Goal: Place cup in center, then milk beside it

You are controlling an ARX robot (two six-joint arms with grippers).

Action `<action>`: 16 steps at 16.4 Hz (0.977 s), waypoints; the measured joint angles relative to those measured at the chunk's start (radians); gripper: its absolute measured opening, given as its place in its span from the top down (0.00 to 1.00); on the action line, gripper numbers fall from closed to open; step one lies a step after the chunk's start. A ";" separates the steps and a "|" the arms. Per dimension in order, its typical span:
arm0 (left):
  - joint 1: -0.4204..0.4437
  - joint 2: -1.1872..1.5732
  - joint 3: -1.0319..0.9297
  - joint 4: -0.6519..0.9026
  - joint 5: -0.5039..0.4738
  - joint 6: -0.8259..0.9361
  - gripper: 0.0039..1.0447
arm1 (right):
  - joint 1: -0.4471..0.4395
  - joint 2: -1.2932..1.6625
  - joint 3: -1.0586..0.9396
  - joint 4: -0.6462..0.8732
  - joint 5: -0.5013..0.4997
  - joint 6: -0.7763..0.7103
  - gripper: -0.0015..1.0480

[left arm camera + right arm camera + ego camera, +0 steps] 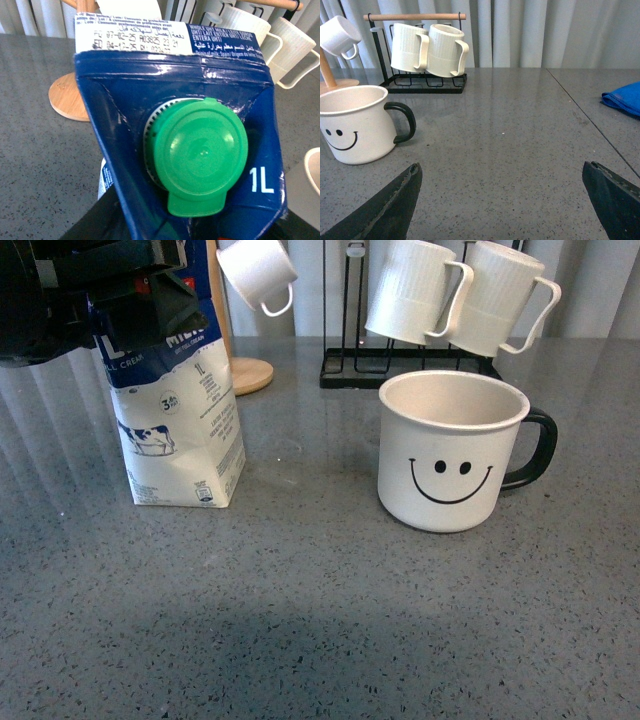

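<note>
The milk stood upright on the table, apart from the cup and on its left; the cup sat near the centre, handle pointing right. The left gripper sat at the carton's top, but whether its jaws pinched it could not be told. The right gripper hung spread and empty. The carton's path probably lay rightward, toward the cup.

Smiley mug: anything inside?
Off-white enamel smiley mug with black handle: only bare pale inner wall shows, nothing poking above the rim. Its near wall covers the floor, so something low cannot be ruled out.
</note>
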 joint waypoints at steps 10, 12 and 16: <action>-0.164 -0.105 -0.046 0.046 -0.230 0.024 0.97 | 0.000 0.000 0.000 0.000 0.000 0.000 0.06; -0.232 -0.108 -0.056 0.079 -0.306 0.002 0.97 | 0.000 0.000 0.000 0.000 0.000 0.000 0.06; -0.303 -0.064 -0.059 0.111 -0.380 -0.064 0.97 | 0.000 0.000 0.000 0.000 0.000 0.000 0.06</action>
